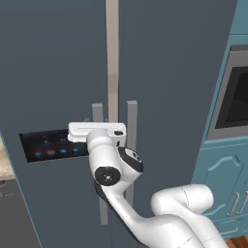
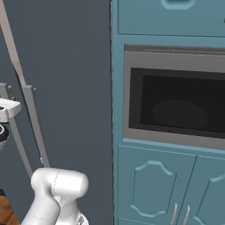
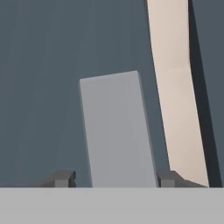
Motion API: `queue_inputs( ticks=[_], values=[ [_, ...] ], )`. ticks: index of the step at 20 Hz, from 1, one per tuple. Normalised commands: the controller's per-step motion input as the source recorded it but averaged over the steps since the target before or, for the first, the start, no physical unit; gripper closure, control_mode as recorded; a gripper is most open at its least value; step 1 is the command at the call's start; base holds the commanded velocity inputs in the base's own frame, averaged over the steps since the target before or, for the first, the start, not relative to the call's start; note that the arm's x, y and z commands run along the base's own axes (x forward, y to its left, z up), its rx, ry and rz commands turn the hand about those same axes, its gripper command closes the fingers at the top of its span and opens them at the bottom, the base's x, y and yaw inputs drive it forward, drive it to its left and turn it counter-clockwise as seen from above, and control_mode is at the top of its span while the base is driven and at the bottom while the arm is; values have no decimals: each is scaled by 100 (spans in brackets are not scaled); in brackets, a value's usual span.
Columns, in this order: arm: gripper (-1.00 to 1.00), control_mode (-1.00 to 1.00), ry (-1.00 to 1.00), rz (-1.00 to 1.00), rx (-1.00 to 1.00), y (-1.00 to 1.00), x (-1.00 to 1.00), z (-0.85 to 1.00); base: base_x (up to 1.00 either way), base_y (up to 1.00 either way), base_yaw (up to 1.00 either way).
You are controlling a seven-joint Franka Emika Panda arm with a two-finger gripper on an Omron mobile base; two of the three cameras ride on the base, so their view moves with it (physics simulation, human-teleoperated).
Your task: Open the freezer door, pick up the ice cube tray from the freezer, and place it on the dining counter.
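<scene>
The freezer door is the dark slate-grey door on the left, with a black display panel lit by blue dots. It stands closed, so the freezer's inside and the ice cube tray are hidden. The dining counter is out of view. Its grey vertical bar handle runs beside the pale seam between the two doors. My white hand is pressed up to that bar. In the hand view the handle stands between the two fingertips of my gripper. The right fingertip is nearly on it and a narrow gap shows at the left one.
The plain slate-grey door with its own bar handle is just to the right. Further right, a built-in oven sits in teal cabinets. A beige marbled counter edge shows at the far left.
</scene>
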Motion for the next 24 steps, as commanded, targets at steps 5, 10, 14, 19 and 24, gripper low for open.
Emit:
queue_inputs(
  ticks=[5,10,14,19,24],
  values=[
    [100,-100,0,0,0,0,-2,0,0,0,0],
    [100,-100,0,1,-2,27,-52,0,0,0,0],
    [100,-100,0,0,-4,40,-71,0,0,0,0],
    [100,-100,0,0,-5,54,-74,0,0,0,0],
    [100,-100,0,0,-4,51,-63,0,0,0,0]
  ],
)
